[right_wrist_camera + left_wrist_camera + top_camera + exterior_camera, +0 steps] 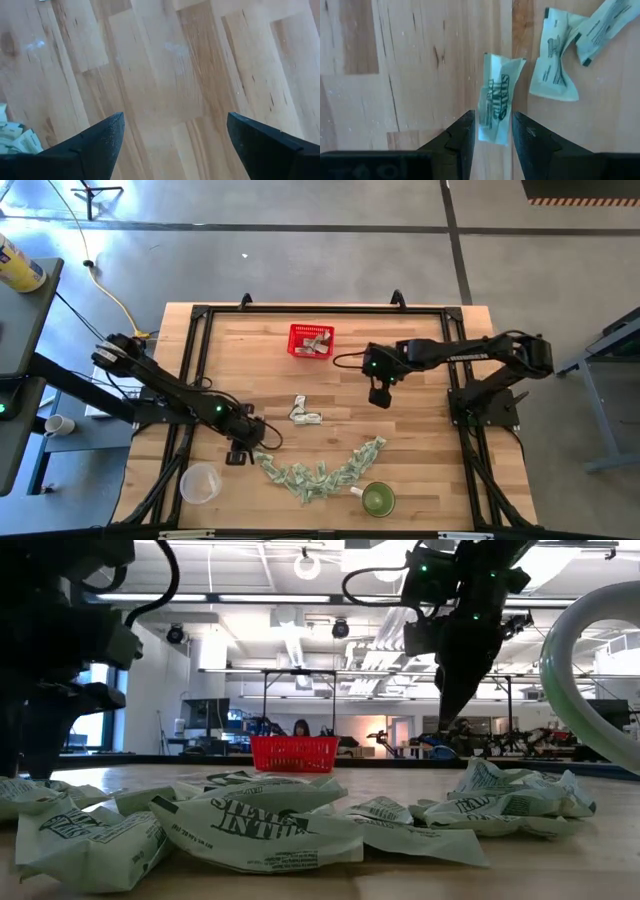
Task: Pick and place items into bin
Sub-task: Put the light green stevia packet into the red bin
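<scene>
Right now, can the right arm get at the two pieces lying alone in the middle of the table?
Probably yes. The right gripper hangs open over bare wood, and nothing stands between it and the two pieces. The left gripper is busy farther off.

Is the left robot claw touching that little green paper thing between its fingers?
Not touching. In the left wrist view, the left gripper has the crumpled green-and-white piece lying between its two fingers, with a gap on either side.

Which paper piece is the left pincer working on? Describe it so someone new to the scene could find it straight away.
Start at the curved row of crumpled green-and-white pieces along the near edge of the wooden table. At the row's end nearest the clear cup sits the left pincer. The piece between its fingers is a single folded one with dark lettering, apart from its neighbours.
</scene>
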Action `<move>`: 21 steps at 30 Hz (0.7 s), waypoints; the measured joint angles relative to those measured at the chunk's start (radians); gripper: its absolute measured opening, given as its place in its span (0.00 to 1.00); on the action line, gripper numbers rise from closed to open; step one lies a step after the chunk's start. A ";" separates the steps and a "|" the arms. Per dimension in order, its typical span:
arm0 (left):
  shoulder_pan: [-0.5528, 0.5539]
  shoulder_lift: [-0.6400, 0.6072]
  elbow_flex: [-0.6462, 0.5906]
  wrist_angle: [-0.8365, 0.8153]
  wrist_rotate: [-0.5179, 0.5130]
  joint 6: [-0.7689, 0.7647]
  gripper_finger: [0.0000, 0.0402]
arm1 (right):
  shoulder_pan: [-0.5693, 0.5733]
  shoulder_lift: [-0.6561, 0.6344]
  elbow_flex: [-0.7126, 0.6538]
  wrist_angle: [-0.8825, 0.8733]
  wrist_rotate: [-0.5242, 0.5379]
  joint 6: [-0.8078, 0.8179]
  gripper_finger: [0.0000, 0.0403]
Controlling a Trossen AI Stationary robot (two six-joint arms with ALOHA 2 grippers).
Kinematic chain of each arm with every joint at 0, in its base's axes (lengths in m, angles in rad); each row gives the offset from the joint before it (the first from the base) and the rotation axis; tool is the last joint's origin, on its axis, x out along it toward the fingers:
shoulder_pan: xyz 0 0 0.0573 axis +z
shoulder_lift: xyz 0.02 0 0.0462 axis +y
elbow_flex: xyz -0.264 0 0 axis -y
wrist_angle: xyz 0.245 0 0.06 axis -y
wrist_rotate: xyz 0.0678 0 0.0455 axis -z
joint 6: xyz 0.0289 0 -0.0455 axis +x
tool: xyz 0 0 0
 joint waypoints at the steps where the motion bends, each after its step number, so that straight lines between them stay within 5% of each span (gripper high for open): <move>1: 0.000 0.002 0.009 0.000 -0.006 -0.002 0.42 | 0.000 0.000 -0.001 0.002 0.000 -0.007 0.85; 13: 0.000 0.067 0.023 -0.001 -0.028 0.013 0.63 | 0.000 0.000 -0.001 0.075 0.063 -0.042 0.85; 17: -0.001 0.080 0.024 -0.004 -0.071 0.076 0.53 | 0.000 0.000 -0.001 0.070 0.094 -0.042 0.85; 21: -0.001 0.081 0.024 0.003 -0.123 0.116 0.31 | 0.000 0.000 -0.001 0.070 0.122 -0.040 0.85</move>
